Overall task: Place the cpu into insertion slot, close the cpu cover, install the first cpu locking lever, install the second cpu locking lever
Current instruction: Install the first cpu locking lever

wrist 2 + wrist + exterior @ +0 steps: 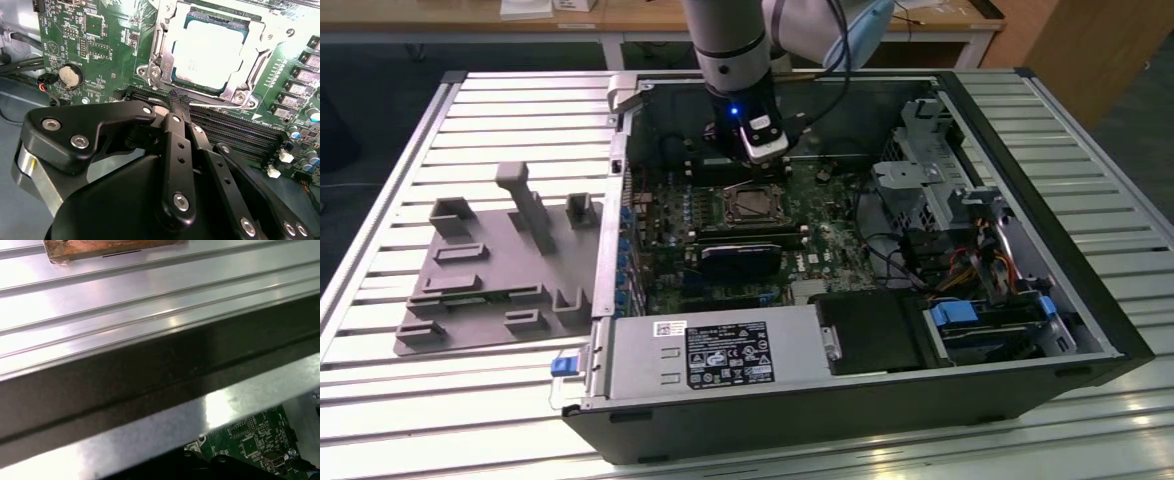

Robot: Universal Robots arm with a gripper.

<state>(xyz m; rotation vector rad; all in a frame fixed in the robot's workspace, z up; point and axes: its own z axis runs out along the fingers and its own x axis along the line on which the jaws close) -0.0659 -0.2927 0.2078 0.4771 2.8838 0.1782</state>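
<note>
Sitting just outside cpu cover point(159, 65), cpu point(207, 47) just beyond closed pincer point(177, 98).

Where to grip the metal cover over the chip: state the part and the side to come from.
Grip the cover by one thin outer rail, coming down from above. It seems to lie flat around the chip, and its big window leaves only narrow rails; the flat top gives nothing to pinch.

A workshop-like lab: an opened computer case point(854, 415) lies on a slatted aluminium desk point(520, 110), with wooden benches point(427, 18) behind it.
</note>
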